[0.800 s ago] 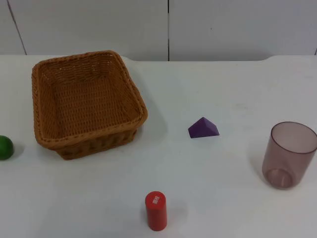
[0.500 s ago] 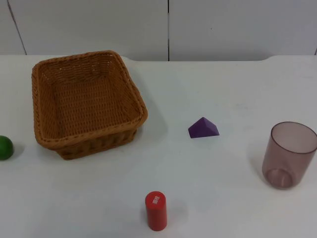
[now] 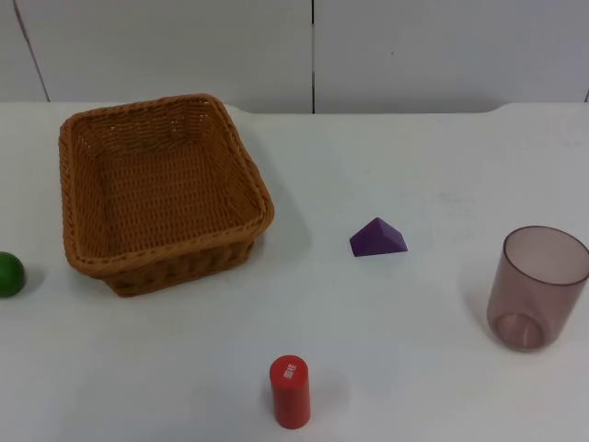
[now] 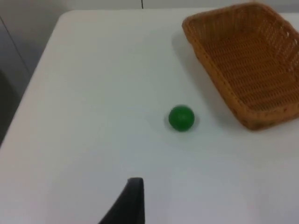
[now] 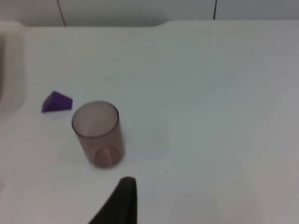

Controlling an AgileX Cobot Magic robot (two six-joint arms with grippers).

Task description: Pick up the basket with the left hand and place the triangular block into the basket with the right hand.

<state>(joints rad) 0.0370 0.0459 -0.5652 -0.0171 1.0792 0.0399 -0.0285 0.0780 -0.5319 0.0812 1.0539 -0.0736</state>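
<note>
White table (image 3: 405, 157) against grey partition wall (image 3: 166, 46); each claw's state impossible to tell.

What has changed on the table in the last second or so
Nothing visibly changed. The wicker basket, purple triangular block, green ball, red cylinder and tinted plastic cup all sit where they were, none of them held.

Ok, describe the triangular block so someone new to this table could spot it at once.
Start at the wicker basket on the table's left half and look to its right, toward the clear cup. Between them, apart from both, lies the block. It is the one purple thing, small and pyramid-shaped, unlike the red cylinder and green ball.
</note>
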